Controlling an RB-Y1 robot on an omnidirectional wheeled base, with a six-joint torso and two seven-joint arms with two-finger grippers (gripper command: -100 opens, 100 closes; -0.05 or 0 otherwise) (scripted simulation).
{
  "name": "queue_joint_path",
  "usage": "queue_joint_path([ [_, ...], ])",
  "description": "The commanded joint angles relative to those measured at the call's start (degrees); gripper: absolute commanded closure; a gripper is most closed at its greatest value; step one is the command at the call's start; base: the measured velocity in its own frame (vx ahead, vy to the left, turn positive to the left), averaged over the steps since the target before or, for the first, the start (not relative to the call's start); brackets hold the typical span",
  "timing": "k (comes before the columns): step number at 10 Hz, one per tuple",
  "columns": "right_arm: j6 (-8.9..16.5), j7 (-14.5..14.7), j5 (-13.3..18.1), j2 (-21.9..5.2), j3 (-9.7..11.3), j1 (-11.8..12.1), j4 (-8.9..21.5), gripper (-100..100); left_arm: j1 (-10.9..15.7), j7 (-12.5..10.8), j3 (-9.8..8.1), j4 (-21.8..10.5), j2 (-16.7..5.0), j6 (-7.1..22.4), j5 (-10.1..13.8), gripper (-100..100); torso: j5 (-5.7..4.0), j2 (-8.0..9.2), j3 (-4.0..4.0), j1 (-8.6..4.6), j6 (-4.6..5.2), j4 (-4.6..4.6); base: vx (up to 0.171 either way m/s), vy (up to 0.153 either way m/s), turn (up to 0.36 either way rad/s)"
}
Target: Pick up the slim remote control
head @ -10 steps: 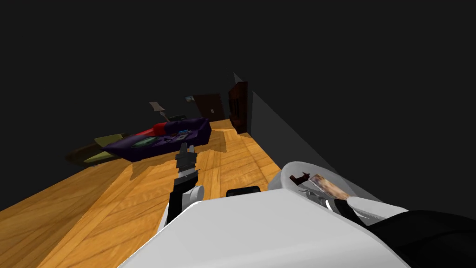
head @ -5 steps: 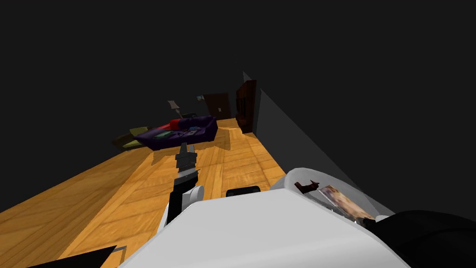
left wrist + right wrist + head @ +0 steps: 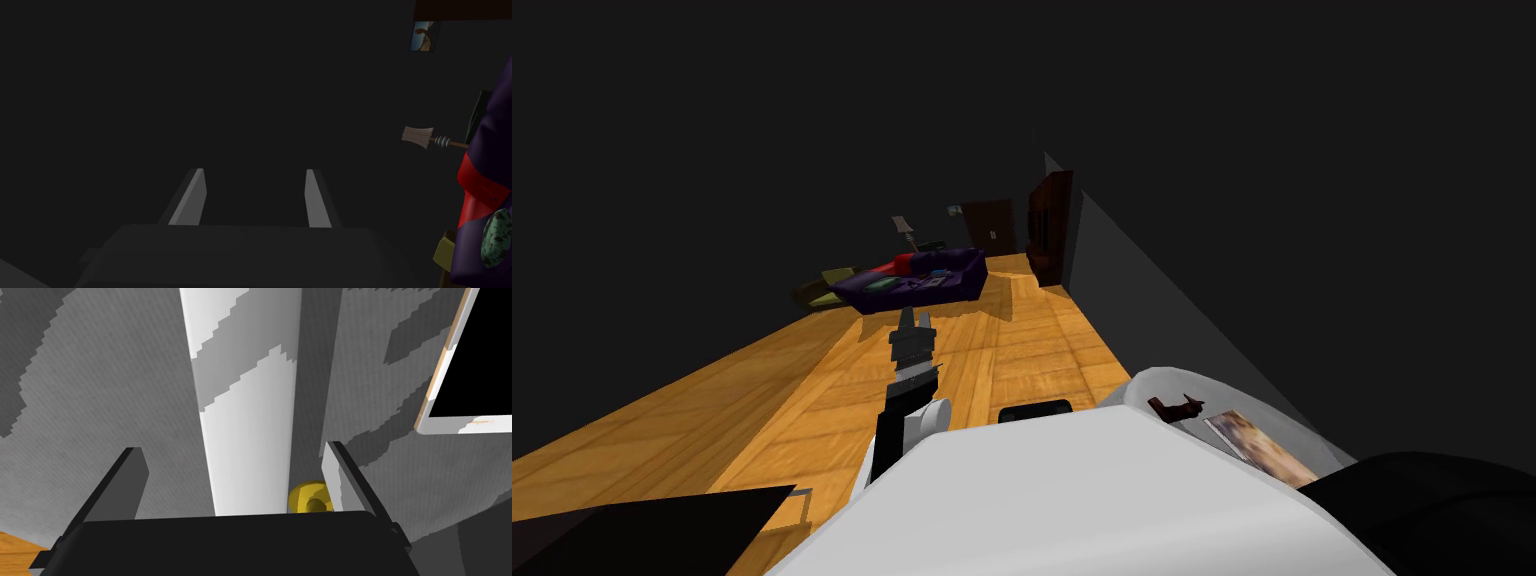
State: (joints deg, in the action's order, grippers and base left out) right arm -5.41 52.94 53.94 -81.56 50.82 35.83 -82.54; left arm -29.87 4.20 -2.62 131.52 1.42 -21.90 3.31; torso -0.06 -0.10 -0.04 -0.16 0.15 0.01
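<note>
A dark purple sofa (image 3: pixel 912 282) stands far off across the wooden floor, with a red cushion (image 3: pixel 902 263) and small flat things (image 3: pixel 934 281) on its seat. They are too small to tell which one is the slim remote. My left arm reaches forward over the floor, and its gripper (image 3: pixel 909 317) is open, well short of the sofa. In the left wrist view the left gripper (image 3: pixel 254 171) has nothing between its fingers, and the sofa's end (image 3: pixel 492 150) lies off to one side. My right gripper (image 3: pixel 231 448) stands open and empty above a long white object on grey fabric, with a yellow thing beside it.
A grey fabric seat (image 3: pixel 1152 380) with a picture book (image 3: pixel 1262 450) and a small dark figure (image 3: pixel 1174 405) is close on my right. A dark flat object (image 3: pixel 652 525) lies near me at lower left. A floor lamp (image 3: pixel 904 226), a dark door (image 3: pixel 990 226) and a tall cabinet (image 3: pixel 1050 225) stand behind the sofa.
I have backed away from the sofa while turning: it looks smaller and has slid right. The dark flat object has come into view at lower left. The left gripper is unchanged; the right one has moved out of the head view.
</note>
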Motion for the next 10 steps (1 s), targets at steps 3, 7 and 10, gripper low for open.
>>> queue_joint_path([
  [3, 0.32, 0.24, 0.36, 2.80, 0.35, -0.48, 2.28, -100, 0.00, 0.00, 0.00, 0.00, 0.00, 0.00, 0.00, 0, 0.01, -0.05, -0.03, 0.07, -0.02, -0.01, -0.006, -0.008, 0.055],
  [7, 0.58, 0.51, 0.65, 5.03, 0.45, -0.64, 4.01, -100, 0.00, 0.00, 0.00, 0.00, 0.00, 0.00, 0.00, 0, 0.02, -0.08, -0.05, 0.10, -0.01, -0.02, 0.003, -0.001, 0.025],
  [10, 0.55, 0.58, 0.68, 5.14, 0.50, -0.60, 4.11, 100, 0.00, 0.00, 0.00, 0.00, 0.00, 0.00, 0.00, 0, 0.04, -0.09, -0.04, 0.11, -0.02, 0.00, 0.000, 0.000, 0.000],
])
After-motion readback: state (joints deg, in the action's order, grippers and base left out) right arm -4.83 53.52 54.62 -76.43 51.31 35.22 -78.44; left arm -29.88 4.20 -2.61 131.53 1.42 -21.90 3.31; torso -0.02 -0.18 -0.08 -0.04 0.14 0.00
